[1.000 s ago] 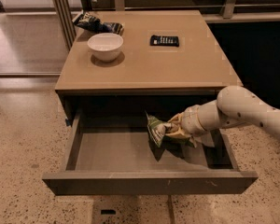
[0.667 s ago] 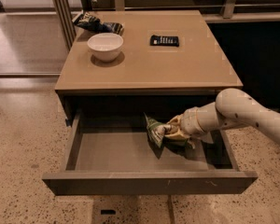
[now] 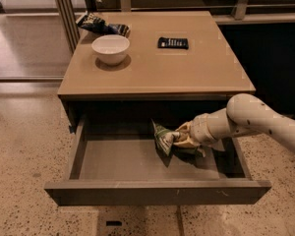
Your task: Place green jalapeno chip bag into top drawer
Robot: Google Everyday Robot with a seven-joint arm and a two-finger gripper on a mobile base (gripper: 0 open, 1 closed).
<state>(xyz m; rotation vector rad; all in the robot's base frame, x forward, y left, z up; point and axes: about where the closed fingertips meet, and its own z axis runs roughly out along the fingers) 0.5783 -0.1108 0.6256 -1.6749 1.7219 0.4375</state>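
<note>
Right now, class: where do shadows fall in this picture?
Camera view: tabletop and white bowl evenly lit; back of the top drawer in deep shadow; the gripper, inside the drawer letting go of the green jalapeno chip bag, throws a dark shadow on the drawer floor.

The pale two-finger gripper [image 3: 179, 137], inside the wide grey-brown drawer [image 3: 157, 191], covers one end of the crumpled light-green foil chip bag [image 3: 162, 137] it is releasing. The white arm [image 3: 255, 119] is cut off at the right edge.
</note>
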